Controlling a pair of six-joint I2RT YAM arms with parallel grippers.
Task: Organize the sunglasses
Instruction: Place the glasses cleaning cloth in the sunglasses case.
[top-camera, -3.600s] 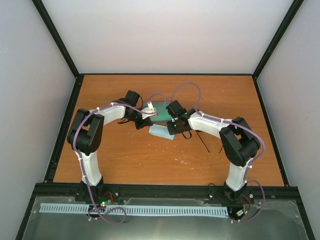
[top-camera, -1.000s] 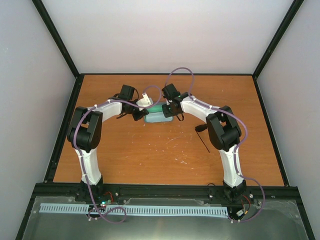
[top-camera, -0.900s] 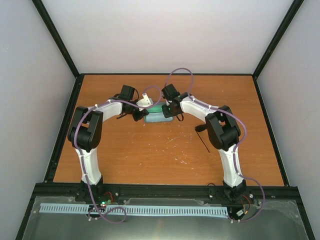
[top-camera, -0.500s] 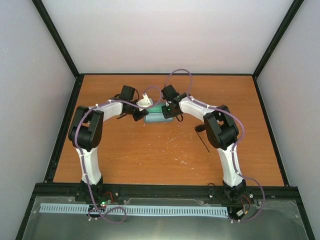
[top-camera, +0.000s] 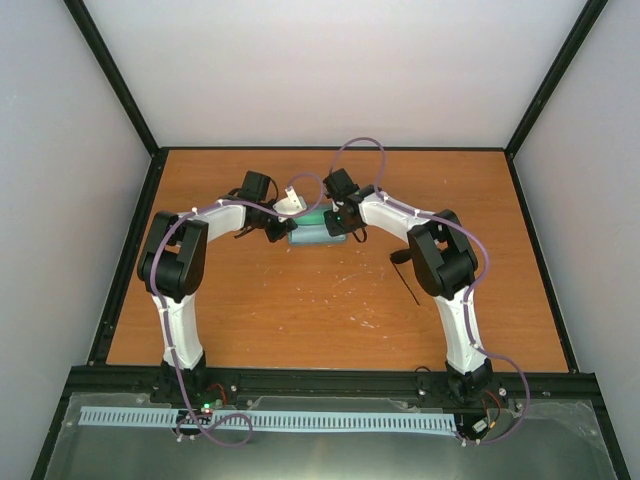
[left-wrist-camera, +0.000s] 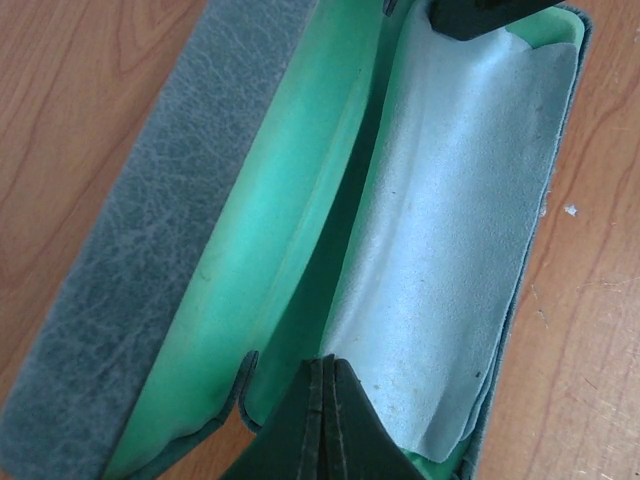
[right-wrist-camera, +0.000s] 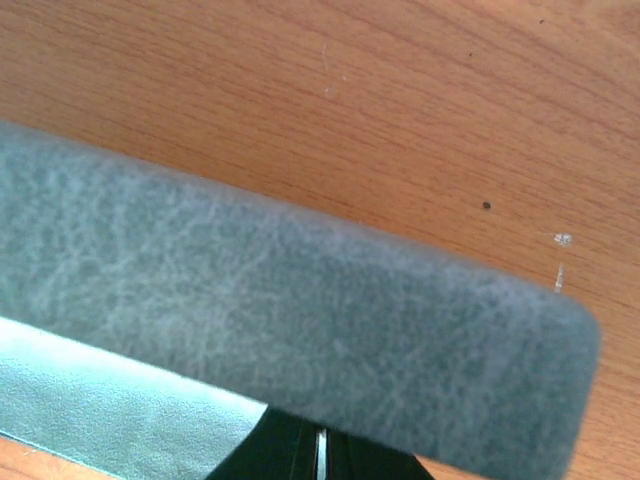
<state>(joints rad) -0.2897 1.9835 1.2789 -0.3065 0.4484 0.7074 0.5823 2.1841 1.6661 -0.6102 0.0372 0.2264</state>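
The blue-grey case (top-camera: 318, 233) lies open at mid-table, its green lining (left-wrist-camera: 270, 230) showing. A pale blue cloth (left-wrist-camera: 450, 220) lies flat inside it. My left gripper (left-wrist-camera: 326, 362) is shut on the cloth's corner, its tip over the near end of the case interior. My right gripper (right-wrist-camera: 320, 440) is also shut; its tip is at the opposite end of the case, by the cloth and under the grey lid (right-wrist-camera: 300, 320). The sunglasses (top-camera: 411, 288) lie on the table right of the case, mostly hidden by the right arm; only a dark lens and one thin black temple arm show.
Black frame rails (top-camera: 130, 250) edge the wooden table (top-camera: 300, 310) on the left and right. Pale walls close it in at the back and sides. Both arms arch inward over the middle, with purple cables (top-camera: 360, 145) looping above the right wrist.
Since the earliest frame the cloth has gone from the table in front of the case into the case. In the last second both grippers stayed put.
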